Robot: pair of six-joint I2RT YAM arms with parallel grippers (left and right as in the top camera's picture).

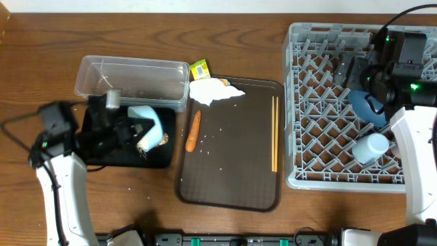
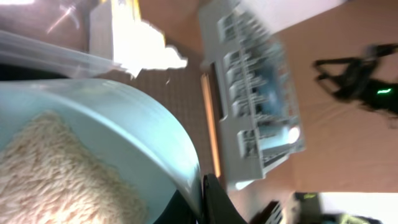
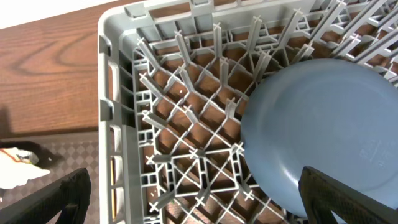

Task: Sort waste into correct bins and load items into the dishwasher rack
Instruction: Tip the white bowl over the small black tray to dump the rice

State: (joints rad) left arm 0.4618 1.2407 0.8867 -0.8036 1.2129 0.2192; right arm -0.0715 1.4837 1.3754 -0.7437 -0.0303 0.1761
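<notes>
Between tub (image 1: 131, 80) and rack (image 1: 319, 116) sits the brown tray (image 1: 232, 167).

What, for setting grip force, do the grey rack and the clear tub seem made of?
Grey rack: moulded plastic, matte; uniform colour, pegs and lattice look cast in one piece. Clear tub: probably thin plastic, glossy; the table shows through its walls, which catch highlights.

Overhead: even bright light, soft shadows on brown wooden desk (image 1: 41, 61). Left wrist view blurred throughout; crumpled white tissue (image 2: 149, 50) blown out. Right wrist view sharp.
</notes>
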